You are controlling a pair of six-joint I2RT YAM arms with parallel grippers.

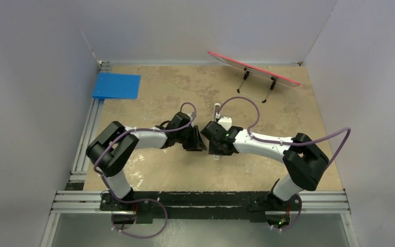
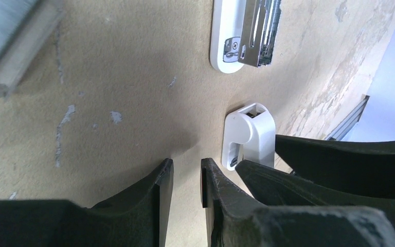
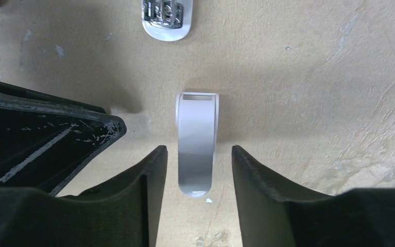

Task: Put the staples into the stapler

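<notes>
The stapler (image 2: 236, 36) is a slim white bar lying flat on the table, its metal magazine showing along the top; its rounded end (image 3: 165, 23) points toward both grippers. Just short of it lies a shorter white piece (image 3: 197, 128). My right gripper (image 3: 198, 154) is open and straddles the near end of that piece, with a gap on each side. My left gripper (image 2: 186, 172) stands beside it with a narrow gap between its jaws and only bare table there. The right gripper's fingers (image 2: 339, 154) nearly touch my left one. The staples are out of view.
A blue flat square (image 1: 116, 85) lies at the far left corner. A red-edged board on a wire stand (image 1: 254, 69) stands at the back right. Aluminium rails run along the left edge (image 1: 85, 139) and the near edge (image 1: 200, 200). White walls close in three sides.
</notes>
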